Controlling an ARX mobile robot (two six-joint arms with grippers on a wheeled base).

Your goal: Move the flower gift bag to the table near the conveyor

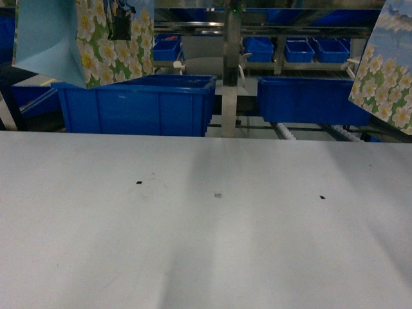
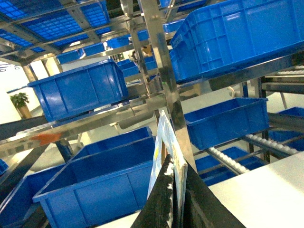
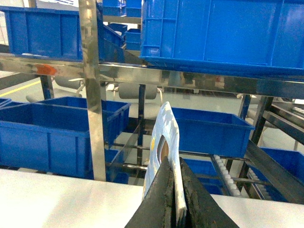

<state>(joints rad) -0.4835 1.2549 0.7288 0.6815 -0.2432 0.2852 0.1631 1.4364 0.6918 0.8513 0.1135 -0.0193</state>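
The left gripper (image 2: 175,209) has its dark fingers (image 2: 164,199) pinched together on the top edge of a flower gift bag (image 2: 166,142), the thin panel with its handle cut-out rising straight up out of the fingers. In the head view that bag (image 1: 84,35) hangs at the upper left, above the table (image 1: 206,232) and in front of a blue bin (image 1: 138,103), with its pale blue side and daisy-printed face showing.

The right gripper (image 3: 175,199) is likewise clamped on the rim of a second flower bag (image 3: 164,142), which stands up between its fingers (image 3: 161,194); this bag (image 1: 386,64) hangs at the upper right of the head view.

Beyond both sets of fingers runs the conveyor (image 3: 225,175), white rollers in steel frames, carrying more blue bins (image 1: 312,100). The open tops visible below the left fingers show a bin (image 2: 102,185) with nothing seen inside; the contents of the others cannot be told. The white table lies under and behind the fingers, bearing only a few dark specks (image 1: 139,183).
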